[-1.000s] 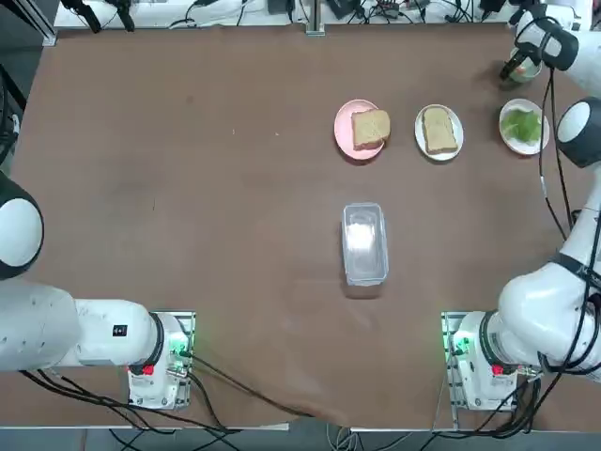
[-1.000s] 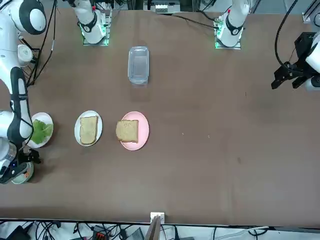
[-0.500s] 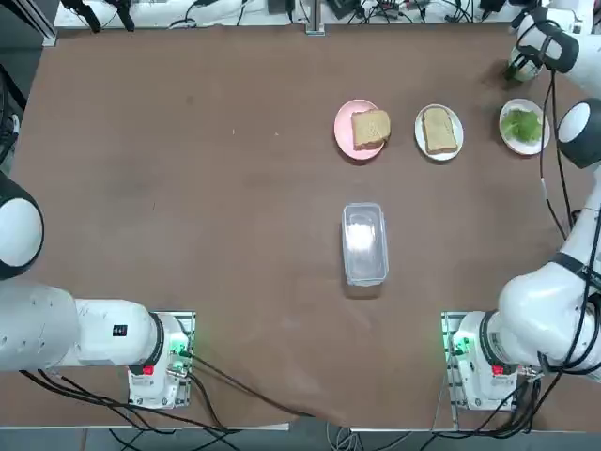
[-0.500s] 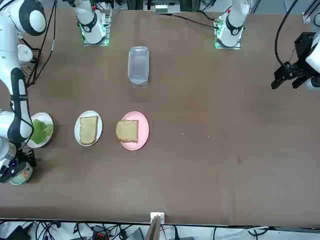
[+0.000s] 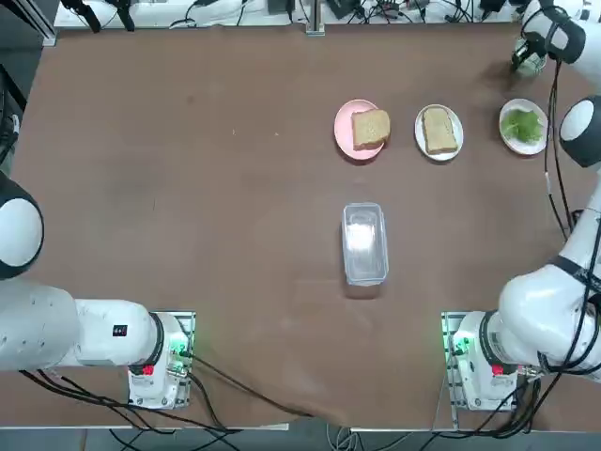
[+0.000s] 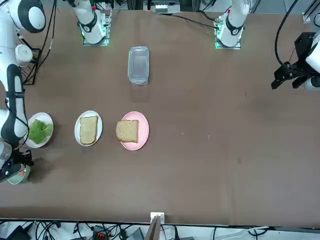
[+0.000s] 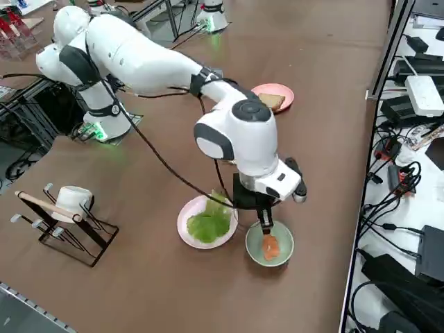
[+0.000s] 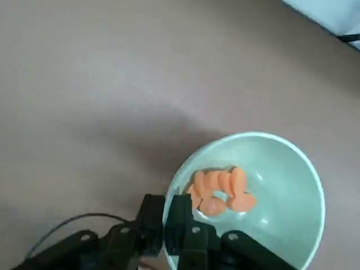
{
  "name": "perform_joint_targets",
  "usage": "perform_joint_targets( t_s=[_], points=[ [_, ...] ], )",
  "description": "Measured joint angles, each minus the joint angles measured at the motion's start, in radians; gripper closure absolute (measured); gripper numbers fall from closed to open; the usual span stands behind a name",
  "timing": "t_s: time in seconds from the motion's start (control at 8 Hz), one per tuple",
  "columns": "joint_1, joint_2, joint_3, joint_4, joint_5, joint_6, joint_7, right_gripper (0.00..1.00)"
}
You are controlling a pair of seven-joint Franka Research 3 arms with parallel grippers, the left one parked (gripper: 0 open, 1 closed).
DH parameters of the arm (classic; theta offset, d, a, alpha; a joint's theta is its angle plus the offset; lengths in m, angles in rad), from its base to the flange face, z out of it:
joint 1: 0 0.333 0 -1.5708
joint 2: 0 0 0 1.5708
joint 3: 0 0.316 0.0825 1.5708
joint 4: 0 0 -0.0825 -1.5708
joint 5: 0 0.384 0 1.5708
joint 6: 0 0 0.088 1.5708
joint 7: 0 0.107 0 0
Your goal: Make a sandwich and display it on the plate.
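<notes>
The right gripper (image 8: 164, 220) has slid past the lettuce plate (image 5: 522, 126) to the green bowl (image 8: 292, 169), fingers pinched nearly closed on its rim, holding the bowl, so the bread (image 5: 439, 130) on the white plate (image 5: 439, 150) waits bare.

No text, label, brand, number or sign can be read anywhere in these views: not on the arms, the plates, the bowl, the clear container or the brown table.

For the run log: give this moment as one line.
right gripper: gripping bowl rim | orange slices: in bowl | sandwich: not assembled
</notes>
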Motion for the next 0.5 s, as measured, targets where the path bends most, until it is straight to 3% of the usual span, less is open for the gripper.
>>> perform_joint_targets(
  t_s=[0.25, 0.5],
  points=[
    [0.017, -0.076, 0.087, 0.001, 0.002, -0.141, 0.194, 0.95],
    [0.032, -0.119, 0.211, -0.016, 0.004, -0.276, 0.438, 0.95]
  ],
)
